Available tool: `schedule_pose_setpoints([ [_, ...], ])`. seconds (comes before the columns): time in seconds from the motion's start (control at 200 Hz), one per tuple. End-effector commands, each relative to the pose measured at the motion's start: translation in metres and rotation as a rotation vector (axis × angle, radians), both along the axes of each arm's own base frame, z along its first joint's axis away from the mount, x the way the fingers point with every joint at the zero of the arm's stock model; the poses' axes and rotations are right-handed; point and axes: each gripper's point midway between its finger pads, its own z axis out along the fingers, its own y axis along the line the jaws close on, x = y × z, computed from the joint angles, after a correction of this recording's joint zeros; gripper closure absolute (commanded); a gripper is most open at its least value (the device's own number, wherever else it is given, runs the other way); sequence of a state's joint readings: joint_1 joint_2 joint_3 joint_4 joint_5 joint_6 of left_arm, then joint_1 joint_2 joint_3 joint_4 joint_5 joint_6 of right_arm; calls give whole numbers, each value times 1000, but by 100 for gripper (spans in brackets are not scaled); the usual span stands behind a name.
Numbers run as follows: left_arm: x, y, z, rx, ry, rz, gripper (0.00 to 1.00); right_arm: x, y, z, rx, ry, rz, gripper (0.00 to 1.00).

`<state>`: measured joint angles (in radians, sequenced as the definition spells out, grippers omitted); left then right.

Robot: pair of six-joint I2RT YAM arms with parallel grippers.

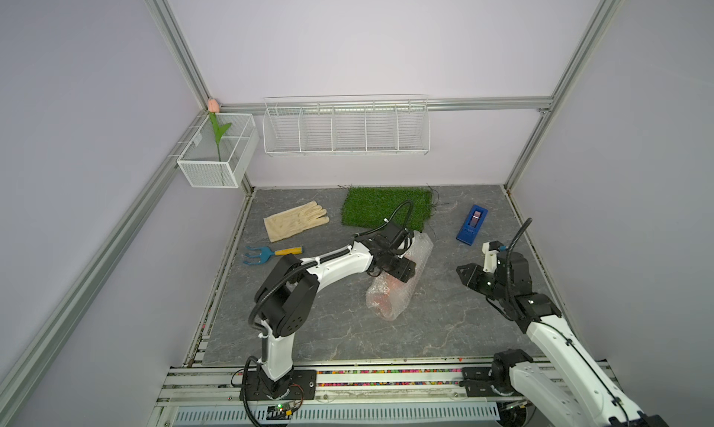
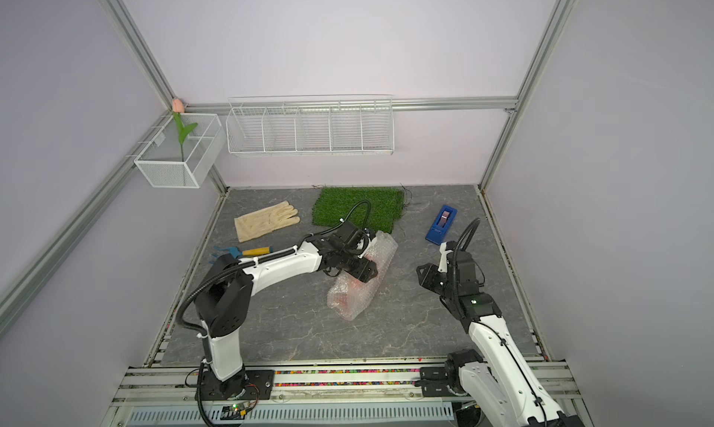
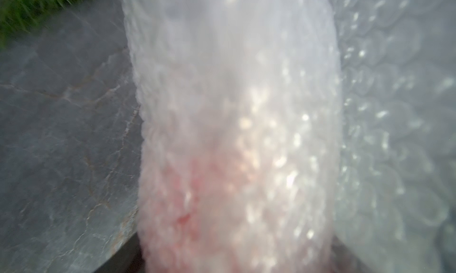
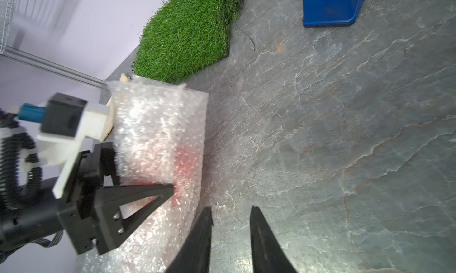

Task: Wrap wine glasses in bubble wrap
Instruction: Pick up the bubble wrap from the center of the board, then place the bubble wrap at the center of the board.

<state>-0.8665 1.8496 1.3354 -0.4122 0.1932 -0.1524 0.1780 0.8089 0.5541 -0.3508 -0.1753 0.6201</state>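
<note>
Surface (image 1: 444, 328): grey slate, and your task items sit about mid-surface.

Wire rack (image 1: 345, 129) on the back wall has five compartments. Nothing is visible in any of them.

Mesh box (image 1: 210, 170) on the left wall holds one fake tulip (image 1: 218, 135) standing in it. Nothing else seen.

Bubble wrap (image 1: 390, 301) is rolled into a tube around the goblet (image 1: 386, 303). It lies on its side, diagonal. The far end is just beside the turf mat (image 1: 386, 209) at the back edge, and the near end points to the front edge. The goblet shows only as a red blur through the film, from the middle of the roll to its near end. No tape is visible on the roll.

Handling, my read:
- The roll is light and the film is soft and springy, so expect it to unroll once pressure comes off.
- The plastic goblet inside is stiff, so take hold across the red part. The hollow far end will just crush.
- The film is likely slick on slate, so plan for sliding.

Left tool (image 1: 402, 276) is down on the roll's middle. The right wrist view shows one finger lying against the film. I can't tell if it's clamped or only straddling.

Right tool (image 4: 230, 210) is toward the right edge, off the roll. Its jaws are parted with nothing between them.
</note>
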Motion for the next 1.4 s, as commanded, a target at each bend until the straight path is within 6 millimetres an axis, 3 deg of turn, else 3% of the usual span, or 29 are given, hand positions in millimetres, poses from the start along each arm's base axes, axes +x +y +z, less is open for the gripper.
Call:
schedule_pose_setpoints([
  [0.0,4,-24,73,-280,-155,-35,20,0,0,7,-3,-2,13,70],
  [0.07,-1,-20,95,-367,-226,-52,19,3,9,15,29,-8,48,70],
  [0.2,-13,-12,130,-553,-359,-71,17,11,30,50,110,-86,148,69],
  [0.34,-25,9,143,-759,-596,-70,16,10,47,84,138,-170,246,66],
  [0.485,-37,34,133,-900,-773,-28,13,0,65,88,125,-174,323,65],
  [0.645,-47,24,100,-802,-792,-70,11,-8,84,72,102,-156,372,65],
  [0.785,-50,24,80,-755,-776,-76,11,-4,96,61,119,-137,387,64],
  [1.07,-56,32,58,-696,-757,-82,8,5,143,78,90,-181,520,65],
  [1.395,-60,44,43,-654,-736,-68,2,-12,185,55,-4,-141,640,65],
])
